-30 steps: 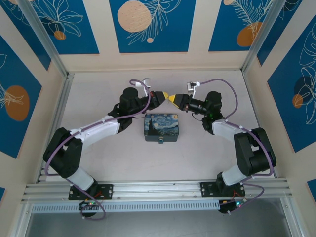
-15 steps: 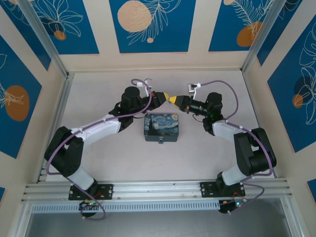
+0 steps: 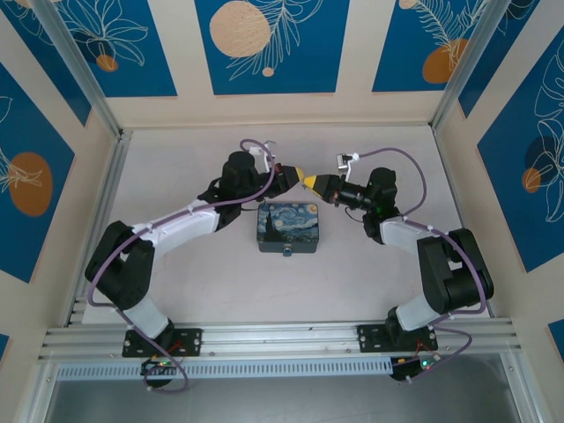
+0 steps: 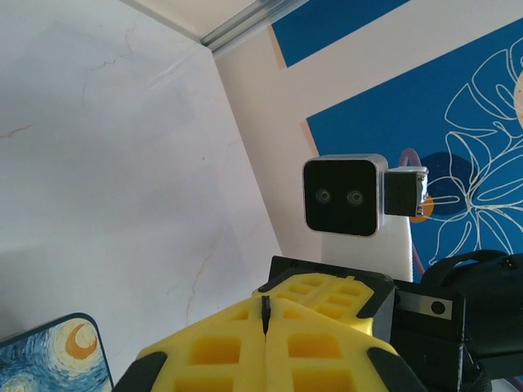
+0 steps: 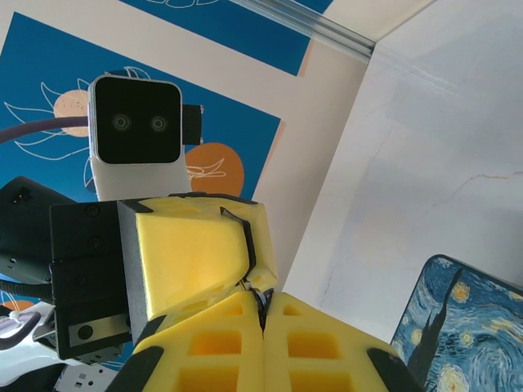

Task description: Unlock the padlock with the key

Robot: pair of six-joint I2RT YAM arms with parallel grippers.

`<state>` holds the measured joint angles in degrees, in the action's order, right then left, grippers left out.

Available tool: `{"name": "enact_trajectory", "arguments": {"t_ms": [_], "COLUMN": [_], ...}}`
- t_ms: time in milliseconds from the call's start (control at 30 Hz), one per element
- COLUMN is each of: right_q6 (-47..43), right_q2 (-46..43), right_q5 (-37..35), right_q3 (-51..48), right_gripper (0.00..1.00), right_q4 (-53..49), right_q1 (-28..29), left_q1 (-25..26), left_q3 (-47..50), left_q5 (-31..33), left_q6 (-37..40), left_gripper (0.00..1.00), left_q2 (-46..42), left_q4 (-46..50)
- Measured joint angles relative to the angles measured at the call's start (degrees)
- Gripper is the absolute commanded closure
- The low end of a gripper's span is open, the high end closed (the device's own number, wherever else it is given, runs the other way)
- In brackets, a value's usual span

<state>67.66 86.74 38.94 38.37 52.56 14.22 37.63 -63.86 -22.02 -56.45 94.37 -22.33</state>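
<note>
"Top external view is showing the two arms reaching toward each other. Where are they meeting?"

"Beyond the box (image 3: 289, 225), on its far side from the bases, above the table (image 3: 370, 278). The left gripper (image 3: 289, 173) and the right gripper (image 3: 308, 180) are pressing tip against tip there."

"Are they holding anything?"

"Both are pinching fully closed. In the left wrist view a thin dark sliver is sitting in the seam of the yellow fingers, and I am taking that for the key (image 4: 265, 309). In the right wrist view a small dark bit is poking out at the tip of that gripper's seam too. So both seem to be clamping it, though it is too small to tell which has the firmer hold."

"And the padlock (image 3: 288, 253)?"

"It is sitting at the box's near edge, a small grey piece with a brassy glint, well apart from both grippers. Nothing is touching it."

"So which step is this?"

"I am reading it as a handover or regrip of the key in the air behind the box. The unlocking itself is not yet starting."

"What is the next move calling for?"

"One gripper letting go while the other is gripping the key with its blade sticking out, then carrying it over the box to the padlock at the near edge. The free gripper is probably needing to steady the padlock, since the keyhole is tiny."
</note>
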Motion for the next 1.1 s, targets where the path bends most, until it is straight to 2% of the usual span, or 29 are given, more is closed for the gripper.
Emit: {"name": "enact_trajectory", "arguments": {"t_ms": [33,67,300,400,533,733,933,1100], "right_q6": [0.0,-0.2,-0.1,-0.2,-0.2,-1.6,-2.8,-3.6], "right_q2": [-0.2,-0.7,-7.2,-9.6,-14.2,-21.7,-23.3,-22.4], "right_q5": [-0.4,-1.4,-6.2,-8.1,-10.5,-14.8,-16.6,-17.6], "right_q3": [-0.3,-0.9,-7.7,-9.5,-11.6,-13.5,-13.4,-12.3], "right_gripper": [1.00,1.00,1.00,1.00,1.00,1.00,1.00,1.00], "right_q4": [-0.2,-0.3,-4.4,-7.8,-12.5,-22.2,-29.1,-33.4], "right_q1": [0.0,0.1,0.3,0.2,0.2,0.9,1.6,2.3], "left_q1": [0.0,0.0,-1.0,-2.0,-2.1,-0.5,6.1,12.0], "left_q3": [-0.3,-0.7,-3.1,-2.9,1.6,19.3,34.8,37.3], "left_q5": [0.0,-0.2,0.0,0.8,1.1,3.7,9.6,14.7], "left_q6": [0.0,0.2,4.9,8.0,11.7,13.9,13.3,13.4], "left_gripper": [1.00,0.95,0.35,0.21,0.13,0.11,0.11,0.11], "left_q2": [0.1,0.3,-1.4,-6.2,-15.1,-27.3,-30.9,-28.5], "left_q4": [0.5,1.0,6.8,10.9,13.8,17.2,18.1,15.2]}}
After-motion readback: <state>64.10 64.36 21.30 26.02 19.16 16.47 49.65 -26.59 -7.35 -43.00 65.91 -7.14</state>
